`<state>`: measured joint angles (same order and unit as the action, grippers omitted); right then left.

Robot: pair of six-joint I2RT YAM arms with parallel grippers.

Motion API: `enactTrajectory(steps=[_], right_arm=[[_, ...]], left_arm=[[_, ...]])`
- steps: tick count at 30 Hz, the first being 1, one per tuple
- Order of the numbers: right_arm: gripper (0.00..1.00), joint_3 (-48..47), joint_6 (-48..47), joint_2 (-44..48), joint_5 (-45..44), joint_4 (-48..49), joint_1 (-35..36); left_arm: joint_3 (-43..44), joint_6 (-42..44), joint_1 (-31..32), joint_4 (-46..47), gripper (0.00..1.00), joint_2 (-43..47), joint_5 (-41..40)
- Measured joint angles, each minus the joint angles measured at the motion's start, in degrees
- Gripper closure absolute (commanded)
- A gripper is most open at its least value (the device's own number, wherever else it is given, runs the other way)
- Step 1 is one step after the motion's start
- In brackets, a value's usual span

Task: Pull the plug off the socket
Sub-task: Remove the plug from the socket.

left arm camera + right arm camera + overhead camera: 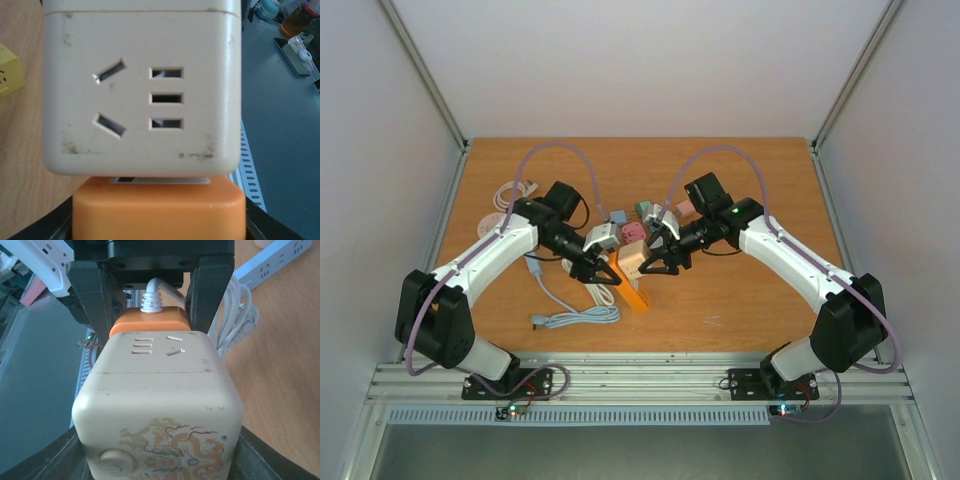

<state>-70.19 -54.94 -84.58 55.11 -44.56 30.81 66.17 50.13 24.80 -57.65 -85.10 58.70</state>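
Leftmost, on the wooden table point(750, 300): a coiled white cable point(510, 193), a round white disc point(492, 222) just below it, and nearer the front edge a pale grey cable point(570, 316) lying in loose loops.

Item, left gripper point(604, 270): reaches in from the left toward the table's centre. Its black fingers point(87, 300) pinch the orange plug point(172, 320), one on each flank. A white cord with a ribbed strain relief point(151, 302) leaves the plug's back between those fingers.

Item, orange plug: seated flush against one face of the cream cube socket point(140, 90), not yet drawn out.

Item, cream cube socket: centre of the table, between the two grippers. One face carries a slanted two-slot outlet and three short slots. The opposite end bears a dragon motif point(165, 447) and a round button point(110, 460). Scuffs and brown specks mark the edges.

Item, right gripper point(660, 264): comes in from the right, jaws clamped on the sides of the cube socket at its dragon end.

Behind the pair: a cluster of small cube adapters, white point(602, 237), pink point(633, 232), blue point(617, 216) and green point(645, 208).
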Motion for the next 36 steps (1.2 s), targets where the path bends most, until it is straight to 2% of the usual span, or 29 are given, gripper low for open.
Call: enactTrajectory(steps=[9, 36], right_arm=[[0.99, 0.09, 1.73, 0.02, -0.11, 3.67, -0.72], [0.99, 0.31, 2.19, 0.02, 3.45, 1.40, -3.10]], left_arm=[[1.36, -0.09, -1.99, 0.22, 1.00, -0.96, 1.40], [2.93, 2.05, 0.00, -0.61, 1.00, -1.99, 0.48]])
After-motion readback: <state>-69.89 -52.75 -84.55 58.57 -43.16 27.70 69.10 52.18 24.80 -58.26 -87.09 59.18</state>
